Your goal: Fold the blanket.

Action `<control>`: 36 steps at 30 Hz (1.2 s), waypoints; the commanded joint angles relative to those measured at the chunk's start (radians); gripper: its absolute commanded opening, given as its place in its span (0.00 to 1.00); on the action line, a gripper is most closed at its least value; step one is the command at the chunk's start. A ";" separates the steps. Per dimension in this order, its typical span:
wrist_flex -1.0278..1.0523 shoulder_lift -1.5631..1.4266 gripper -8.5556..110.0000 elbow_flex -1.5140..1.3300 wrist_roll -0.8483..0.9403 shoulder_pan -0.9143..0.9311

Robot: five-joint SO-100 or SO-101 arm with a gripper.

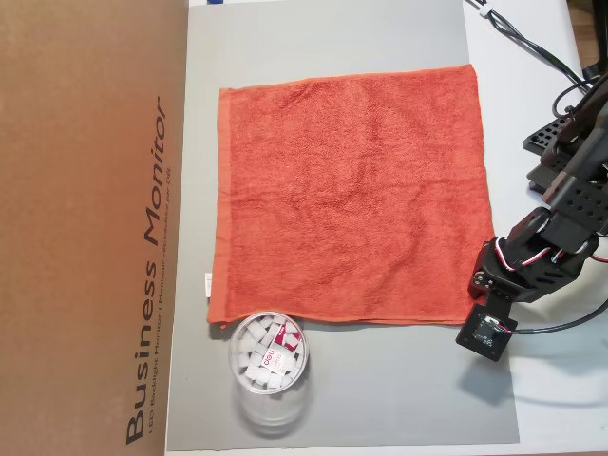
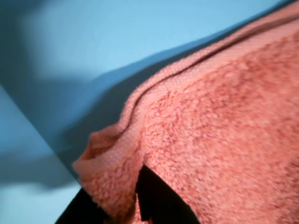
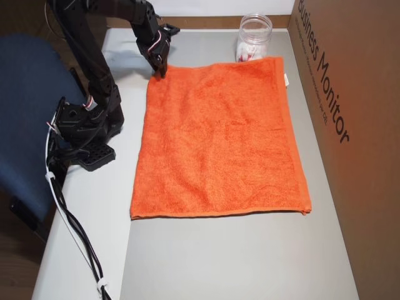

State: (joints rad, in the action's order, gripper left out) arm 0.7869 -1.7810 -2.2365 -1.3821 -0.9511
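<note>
The blanket [image 1: 351, 199] is an orange-red terry towel lying spread flat on the grey mat [image 1: 380, 399]. A small white tag [image 1: 206, 282] sits at one hemmed edge. My gripper [image 1: 482, 288] is down at the blanket's lower right corner in an overhead view. In another overhead view the gripper [image 3: 161, 70] is at the top left corner of the blanket [image 3: 219, 137]. The wrist view shows that corner [image 2: 100, 154] bunched and lifted off the mat, pinched between my black fingers [image 2: 159, 200]. My gripper [image 2: 117, 207] is shut on the cloth.
A clear plastic cup [image 1: 271, 370] with white pieces inside touches the blanket's edge; the cup [image 3: 255, 37] also shows at the top. A large cardboard box [image 1: 85, 228] borders the mat. The arm base [image 3: 84, 131], cables [image 3: 69, 219] and a blue chair [image 3: 25, 112] stand beside the table.
</note>
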 commanded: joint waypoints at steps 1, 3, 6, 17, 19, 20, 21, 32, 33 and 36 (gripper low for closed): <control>0.031 -0.092 0.07 0.012 -0.003 0.012; 0.077 -0.129 0.07 0.012 -0.003 0.026; 0.121 -0.178 0.07 0.012 -0.005 0.040; 0.259 -0.368 0.07 0.015 -0.005 0.138; 0.295 -0.403 0.07 0.025 -0.005 0.158; 0.310 -0.422 0.07 0.026 -0.005 0.167; 0.322 -0.440 0.07 0.026 -0.005 0.175; 0.476 -0.666 0.07 0.026 -0.005 0.198; 0.488 -0.686 0.07 0.026 -0.005 0.199; 0.506 -0.738 0.07 0.026 -0.005 0.222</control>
State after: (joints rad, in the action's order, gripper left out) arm 1.2824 -2.4651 -2.2381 -1.3883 -0.7470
